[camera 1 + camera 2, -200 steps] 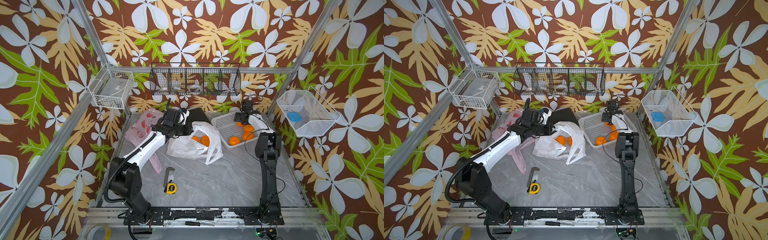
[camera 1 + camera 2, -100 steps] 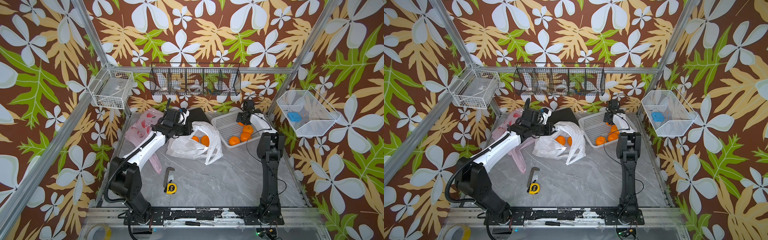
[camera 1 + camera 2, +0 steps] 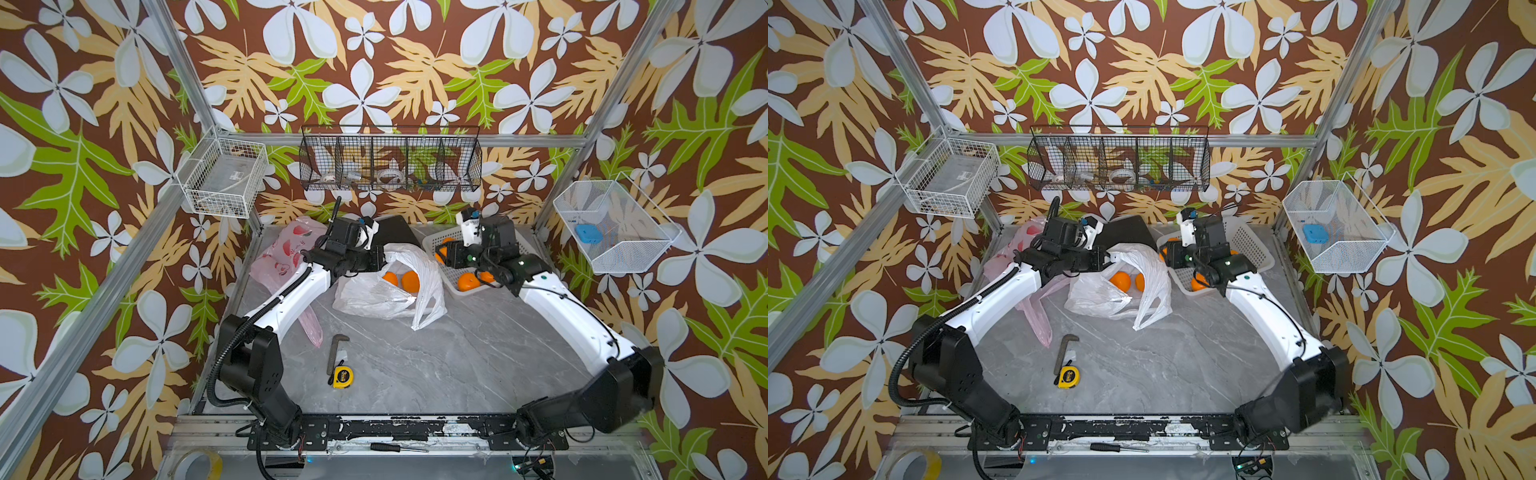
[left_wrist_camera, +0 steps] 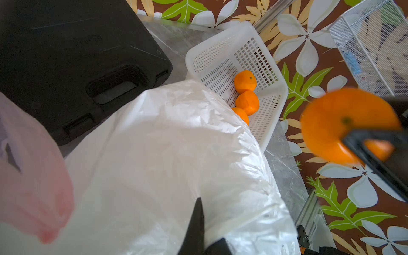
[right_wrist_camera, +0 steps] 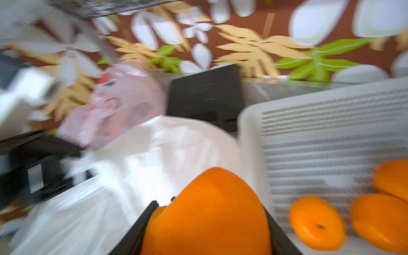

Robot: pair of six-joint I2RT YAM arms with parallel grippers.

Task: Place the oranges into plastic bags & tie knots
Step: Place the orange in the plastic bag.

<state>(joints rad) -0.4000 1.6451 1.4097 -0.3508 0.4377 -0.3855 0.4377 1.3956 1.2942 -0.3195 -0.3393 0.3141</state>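
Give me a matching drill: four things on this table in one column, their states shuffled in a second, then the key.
1 white bag
2 white basket
3 right tool
4 pink bag

A three oranges inside
B shut on one orange
C partly under the left arm
D two oranges visible inside

Pairs: 1-D, 2-A, 3-B, 4-C
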